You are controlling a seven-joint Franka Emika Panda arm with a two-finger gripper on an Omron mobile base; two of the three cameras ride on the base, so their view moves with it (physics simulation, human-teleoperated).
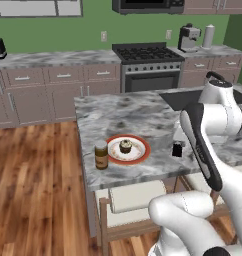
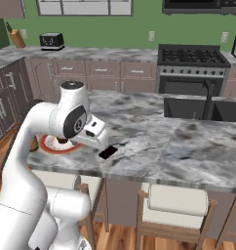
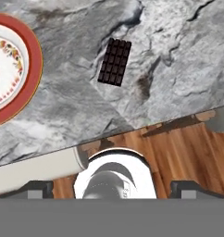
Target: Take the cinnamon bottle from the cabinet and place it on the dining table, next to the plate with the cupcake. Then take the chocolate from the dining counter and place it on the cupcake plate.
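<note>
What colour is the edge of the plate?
The plate has a broad orange-red rim around a white middle; the hand view shows it best.

Three cams, one marble island seen twice from one side and from above

Your left base cam sits behind the arm, looking fwd and down over the dining table twd the stove wall, mid-range; plate sits center. Your right base cam looks at the same island top from the same side, arm at lower left, plate partly hidden behind it. Your hand cam looks nearly straight down at the marble, close in. All three share the plate and the chocolate just beside it
</note>
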